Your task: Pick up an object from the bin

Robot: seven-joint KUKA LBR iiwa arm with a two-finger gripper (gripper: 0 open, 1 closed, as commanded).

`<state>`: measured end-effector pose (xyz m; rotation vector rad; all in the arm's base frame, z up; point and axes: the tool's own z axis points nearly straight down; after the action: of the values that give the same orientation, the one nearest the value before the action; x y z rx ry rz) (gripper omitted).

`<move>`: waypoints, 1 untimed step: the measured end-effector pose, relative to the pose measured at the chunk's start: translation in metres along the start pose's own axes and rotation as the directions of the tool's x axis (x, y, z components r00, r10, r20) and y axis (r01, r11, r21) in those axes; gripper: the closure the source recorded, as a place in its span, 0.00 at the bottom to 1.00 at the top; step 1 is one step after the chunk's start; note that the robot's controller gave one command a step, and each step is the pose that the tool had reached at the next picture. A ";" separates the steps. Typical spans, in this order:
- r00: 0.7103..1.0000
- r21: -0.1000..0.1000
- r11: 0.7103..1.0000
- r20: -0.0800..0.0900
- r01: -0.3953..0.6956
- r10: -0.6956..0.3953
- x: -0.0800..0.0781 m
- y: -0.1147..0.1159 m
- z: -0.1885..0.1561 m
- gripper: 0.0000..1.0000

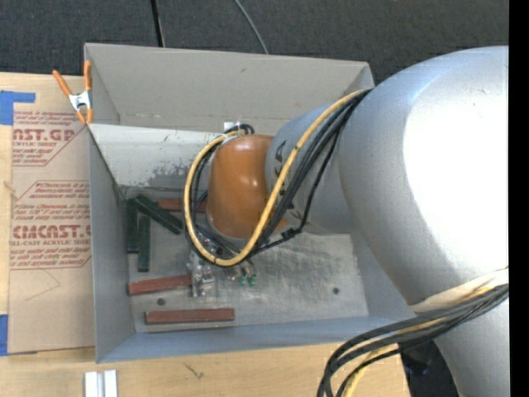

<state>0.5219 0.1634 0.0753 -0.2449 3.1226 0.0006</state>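
My gripper (pixel 199 281) reaches down into the left half of the bin, just under the orange wrist cover. It stands at the right end of a reddish-brown flat stick (pixel 159 286) that lies on the bin floor pointing left. Whether the stick is held I cannot make out. A second, longer reddish-brown stick (pixel 189 315) lies parallel to it, nearer the front wall. A small green piece (pixel 247 279) lies just to the right of the gripper.
Dark green bars (pixel 137 231) lie crossed against the left wall, with another green bar (pixel 159 214) and a brown stick (pixel 171 205) behind them. The arm and its cables cover the bin's middle and right side.
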 end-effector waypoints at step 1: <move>1.000 0.000 1.000 0.000 0.000 0.000 0.000 0.000 0.000 1.00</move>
<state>0.5219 0.1634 0.0753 -0.2448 3.1225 0.0004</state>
